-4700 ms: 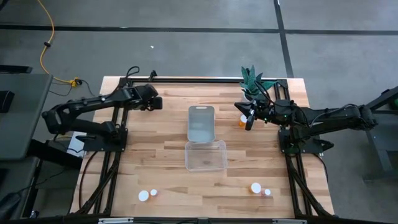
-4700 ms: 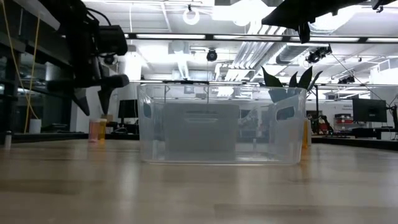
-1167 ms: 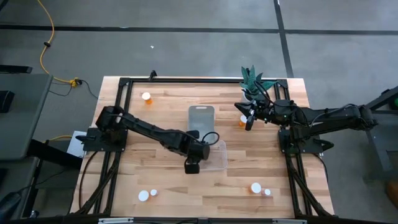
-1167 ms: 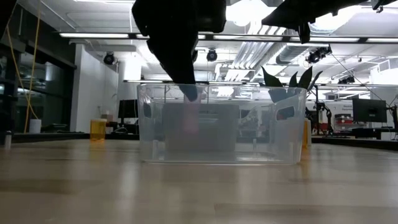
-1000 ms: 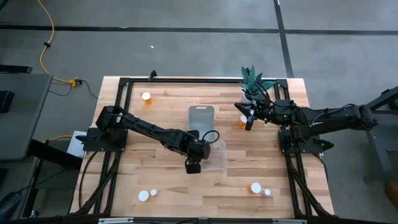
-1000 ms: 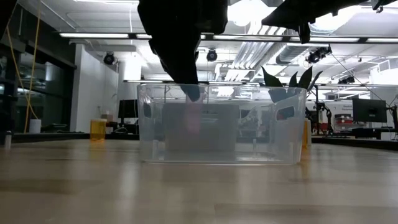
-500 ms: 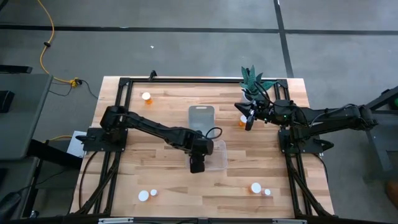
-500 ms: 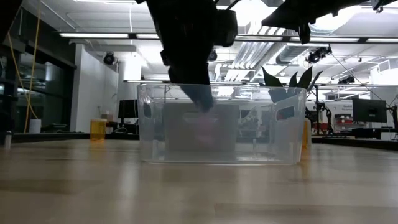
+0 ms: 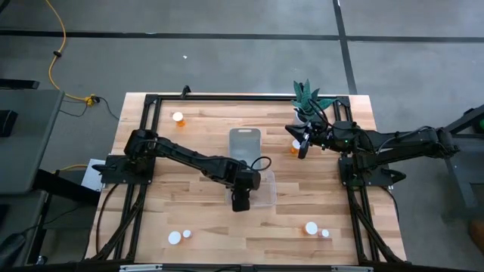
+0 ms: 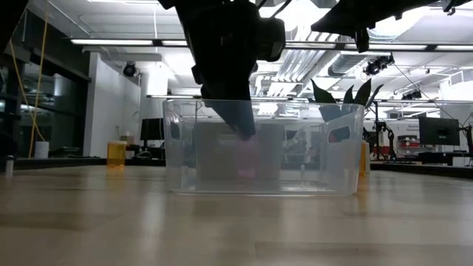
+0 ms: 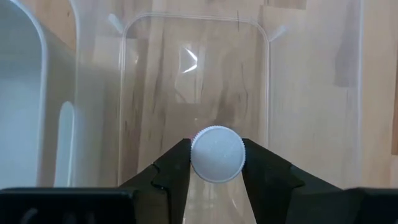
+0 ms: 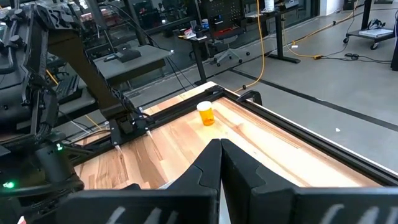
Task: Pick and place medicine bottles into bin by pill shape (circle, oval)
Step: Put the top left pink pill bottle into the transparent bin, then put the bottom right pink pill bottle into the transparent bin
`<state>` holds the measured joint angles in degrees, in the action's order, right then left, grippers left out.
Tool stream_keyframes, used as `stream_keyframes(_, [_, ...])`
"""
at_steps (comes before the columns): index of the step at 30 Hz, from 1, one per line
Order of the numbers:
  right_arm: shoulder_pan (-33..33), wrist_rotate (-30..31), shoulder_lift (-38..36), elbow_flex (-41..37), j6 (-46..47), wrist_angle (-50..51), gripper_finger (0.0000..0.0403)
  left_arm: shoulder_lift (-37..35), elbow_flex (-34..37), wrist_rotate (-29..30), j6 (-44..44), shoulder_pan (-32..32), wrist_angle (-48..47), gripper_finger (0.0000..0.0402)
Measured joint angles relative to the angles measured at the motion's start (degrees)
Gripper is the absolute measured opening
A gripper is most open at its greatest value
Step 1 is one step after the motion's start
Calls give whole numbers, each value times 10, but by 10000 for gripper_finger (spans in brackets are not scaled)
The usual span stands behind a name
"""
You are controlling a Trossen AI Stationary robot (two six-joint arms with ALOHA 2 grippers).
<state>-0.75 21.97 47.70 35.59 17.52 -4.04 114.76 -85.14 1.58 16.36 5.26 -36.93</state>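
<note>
**Left jaws on a bottle, lowered into the clear bin**

The jaws of your left gripper (image 11: 216,163) stand part-way closed on the white cap of a medicine bottle (image 11: 217,154), a finger on either side of it. The right gripper (image 12: 219,149) waits with its fingers pressed together near the plant (image 9: 308,97) at the far right of the table.

Compare the earlier high views — over the last second the left arm has moved its load only slightly, already over the clear bin, and in the low view the fingers now reach down inside the walls. The jaws have yet to ease apart, so release is still to come. The bottle is still gripped above the bin floor.

Other bottles remain out: one (image 9: 178,118) at far left, one (image 9: 295,146) by the right gripper, and caps (image 9: 175,237) (image 9: 311,227) along the near edge. The second, frosted bin (image 9: 244,149) sits behind the clear one.
</note>
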Motion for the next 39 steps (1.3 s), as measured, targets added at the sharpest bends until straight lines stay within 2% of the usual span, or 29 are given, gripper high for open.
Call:
stream_keyframes(10, [0,0,0,0,0,0,1,0,0,-12,0,-1,10,177])
stream_keyframes(14, [0,0,0,0,0,0,1,-7,0,-37,0,-11,8,188])
stream_keyframes(22, [0,0,0,0,-2,0,1,-81,0,-52,-17,-55,-11,196])
stream_keyframes(27, [0,-2,0,0,-11,0,1,-177,0,-47,-20,-98,-19,196])
stream_keyframes(31, [0,-15,0,0,-11,-5,1,-274,16,-6,-40,-118,32,195])
stream_keyframes(34, [0,-16,0,0,-11,-6,1,-362,83,14,-39,-122,135,187])
stream_keyframes(39, [0,-30,0,0,-11,-8,1,-515,265,21,-1,-124,306,159])
